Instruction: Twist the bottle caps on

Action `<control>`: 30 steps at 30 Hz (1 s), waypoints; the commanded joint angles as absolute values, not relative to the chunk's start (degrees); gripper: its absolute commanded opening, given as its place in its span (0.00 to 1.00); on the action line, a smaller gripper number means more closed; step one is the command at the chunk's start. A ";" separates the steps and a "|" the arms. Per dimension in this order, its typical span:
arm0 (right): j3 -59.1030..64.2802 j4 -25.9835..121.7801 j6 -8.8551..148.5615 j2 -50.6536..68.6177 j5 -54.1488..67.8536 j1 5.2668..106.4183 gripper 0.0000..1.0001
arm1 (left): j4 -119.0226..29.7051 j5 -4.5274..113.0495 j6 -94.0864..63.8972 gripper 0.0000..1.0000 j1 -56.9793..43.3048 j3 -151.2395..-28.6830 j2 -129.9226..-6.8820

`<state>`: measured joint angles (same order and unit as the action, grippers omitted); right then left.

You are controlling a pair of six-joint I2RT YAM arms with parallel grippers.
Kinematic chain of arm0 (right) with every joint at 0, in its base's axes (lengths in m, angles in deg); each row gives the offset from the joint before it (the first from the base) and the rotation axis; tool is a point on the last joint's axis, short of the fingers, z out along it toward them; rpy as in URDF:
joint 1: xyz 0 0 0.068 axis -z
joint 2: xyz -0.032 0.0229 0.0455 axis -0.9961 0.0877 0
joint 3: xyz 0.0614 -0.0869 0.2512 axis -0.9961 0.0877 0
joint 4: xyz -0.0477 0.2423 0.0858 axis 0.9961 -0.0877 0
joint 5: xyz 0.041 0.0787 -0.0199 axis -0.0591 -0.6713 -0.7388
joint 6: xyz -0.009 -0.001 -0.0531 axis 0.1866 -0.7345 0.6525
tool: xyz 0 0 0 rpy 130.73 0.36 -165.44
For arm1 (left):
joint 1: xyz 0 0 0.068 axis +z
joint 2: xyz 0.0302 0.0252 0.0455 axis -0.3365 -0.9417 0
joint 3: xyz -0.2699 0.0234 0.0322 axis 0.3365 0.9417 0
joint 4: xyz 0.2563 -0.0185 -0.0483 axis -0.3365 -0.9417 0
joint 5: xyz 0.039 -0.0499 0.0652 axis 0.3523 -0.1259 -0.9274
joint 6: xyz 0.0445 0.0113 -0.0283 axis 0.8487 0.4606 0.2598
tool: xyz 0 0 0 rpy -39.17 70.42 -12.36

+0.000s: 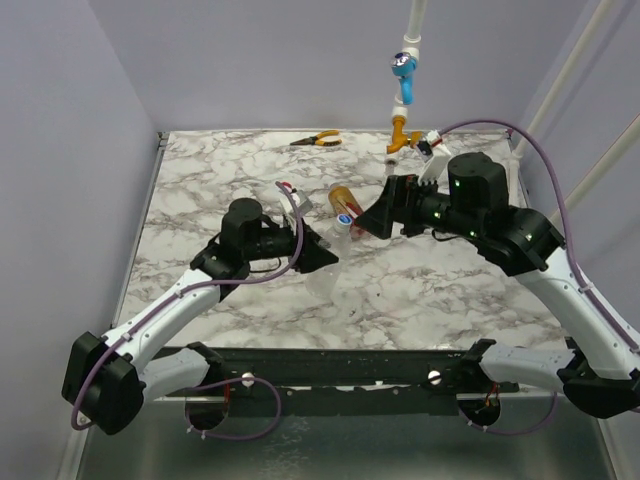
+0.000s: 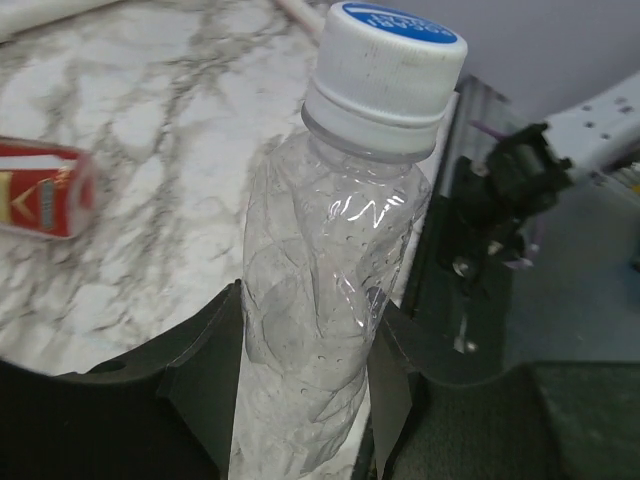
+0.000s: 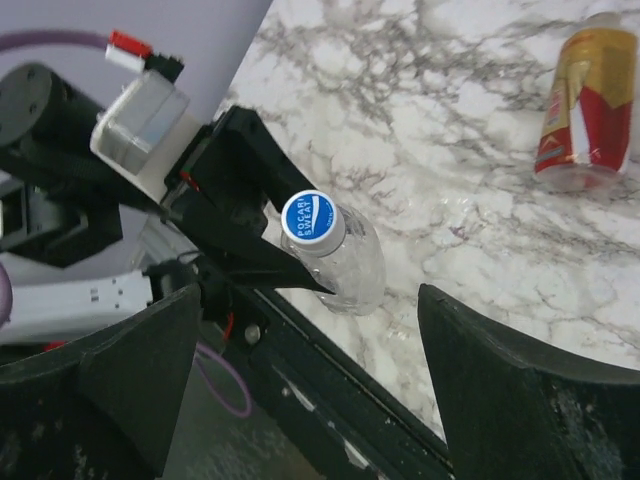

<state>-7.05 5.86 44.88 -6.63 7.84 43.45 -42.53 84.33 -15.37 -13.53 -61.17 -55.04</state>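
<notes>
the left jaws were closed tight around the body of a clear bottle [image 2: 320, 330], which was gripped between them with a blue-topped white cap [image 2: 385, 70] seated on its neck. the right jaws were spread wide and nothing was held in them; the capped bottle was seen beyond and between their fingers [image 3: 520, 390], untouched by them. a red-labelled bottle [image 3: 585, 100] with amber contents was seen lying on its side on the marble table [image 1: 420, 290], off to one side of the right jaws.
</notes>
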 commanded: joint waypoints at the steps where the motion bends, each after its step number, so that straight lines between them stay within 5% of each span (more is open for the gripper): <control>1: -3.65 5.74 54.37 -7.91 -6.35 43.44 0.87 | -35.44 106.39 -21.84 0.03 -12.83 -61.32 -55.64; 8: -1.85 9.83 56.62 -7.05 -13.77 43.41 0.66 | -31.34 113.18 -27.40 0.03 -12.86 -60.96 -57.42; 14: -1.67 11.53 56.99 -4.90 -15.60 43.41 0.60 | -30.49 114.25 -28.61 0.04 -12.85 -60.87 -57.76; 30: -1.23 8.71 53.88 -2.98 -10.53 43.42 0.25 | -30.23 104.27 -26.96 0.04 -12.86 -60.02 -57.73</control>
<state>-2.22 10.08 55.56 -4.00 -13.19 43.39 -32.26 110.62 -28.38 -12.98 -60.40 -58.16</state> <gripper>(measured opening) 0.322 0.472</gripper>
